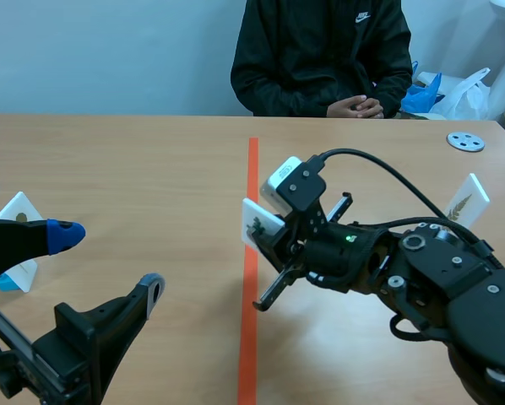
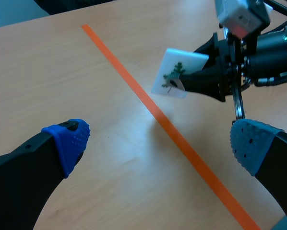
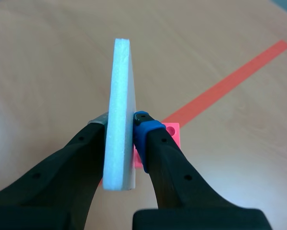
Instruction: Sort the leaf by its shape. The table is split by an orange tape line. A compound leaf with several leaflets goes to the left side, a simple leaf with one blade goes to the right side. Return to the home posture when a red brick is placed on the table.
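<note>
- The right gripper (image 3: 121, 120) is clamped on a white leaf card (image 3: 118, 91), with one pad on each flat face near one end of the card. The card sits edge-on between the fingers.
- In the scene view the card hangs above the table (image 1: 109, 160), directly over the orange tape line (image 1: 252, 169), so it is on neither side yet.
- Its green print looks branched, like several leaflets, but it is too small to be sure of.
- The card appears to be thin foam board: light, stiff and smooth-faced. A pinch across the faces suits it. A hard squeeze could dent it, and a hold near one end may let it pivot.
- A pink block (image 3: 173, 134) with round holes shows just behind the fingers. It cannot be told whether it is fixed to the card or lies on the table.
- The left gripper (image 2: 160, 143) hovers low over the left side, jaws wide apart, holding nothing.
</note>
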